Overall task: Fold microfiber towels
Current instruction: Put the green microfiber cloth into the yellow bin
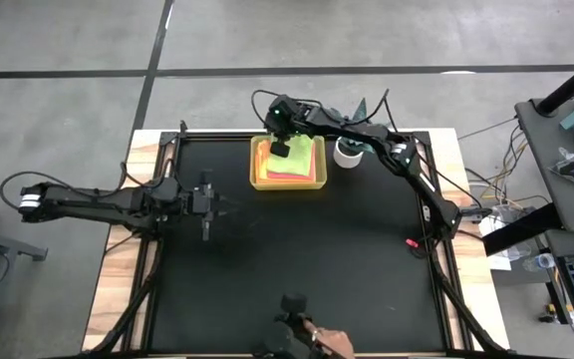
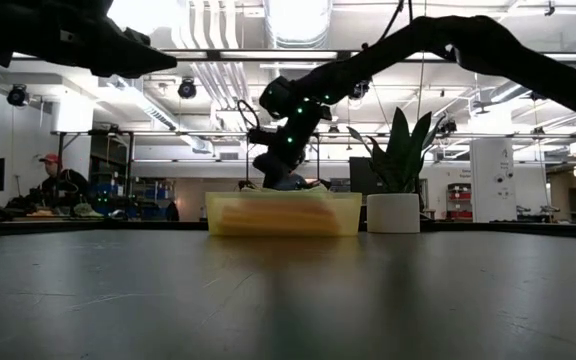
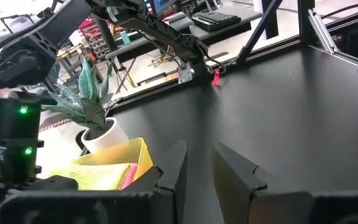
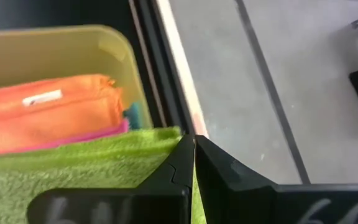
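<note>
Right gripper (image 4: 193, 163) sits over the tray (image 1: 259, 181), jaws closed, pinching the green towel (image 4: 73, 165) edge atop the stack. Left gripper (image 1: 210, 206) waits well apart, slightly parted, empty.

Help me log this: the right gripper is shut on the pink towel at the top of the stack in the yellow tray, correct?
Not quite. The right gripper is shut on the lime green towel, which lies on top of the stack in the yellow tray; the pink towel sits underneath. The right wrist view shows it.
</note>
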